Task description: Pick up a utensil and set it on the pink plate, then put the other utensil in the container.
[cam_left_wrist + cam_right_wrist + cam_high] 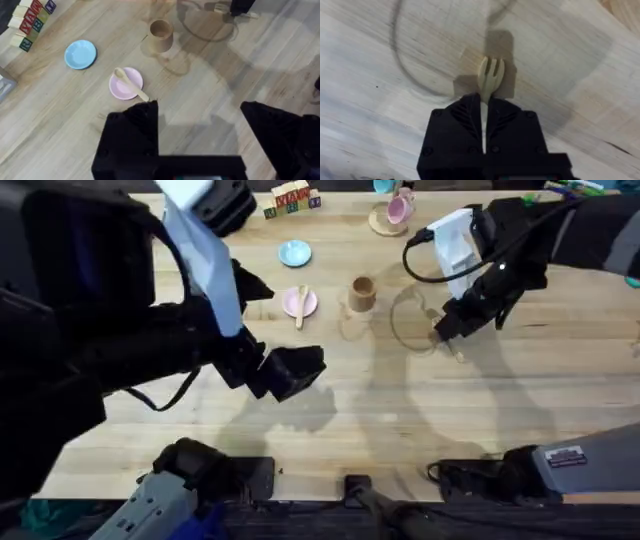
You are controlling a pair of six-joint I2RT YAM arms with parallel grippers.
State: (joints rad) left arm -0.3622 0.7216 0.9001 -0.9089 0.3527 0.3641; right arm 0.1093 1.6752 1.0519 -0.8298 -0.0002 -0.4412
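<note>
wooden spoon (128,84) lying across pink plate (120,89), right hand (484,109) pinched on wooden fork (490,76) low over surface (400,410) right of tan cup (362,293), left hand (200,125) spread wide, nearer, holding nothing

We see a pale butcher-block wooden table (400,420), built of long narrow planks joined side by side. Its grain runs across beneath both grippers. Light comes from above. A broad, soft grey shadow (290,415) lies on the boards just on the near side of the left gripper (290,370). A thin curved line of shadow (395,330) loops beside the right gripper (445,330). Close under the right gripper the wood shows fine pale streaks, with a warmer, darker plank (625,10) just past it. Far beyond both grippers, the table's back edge meets a dark strip of room (350,185), too dim for us to make out.
</note>
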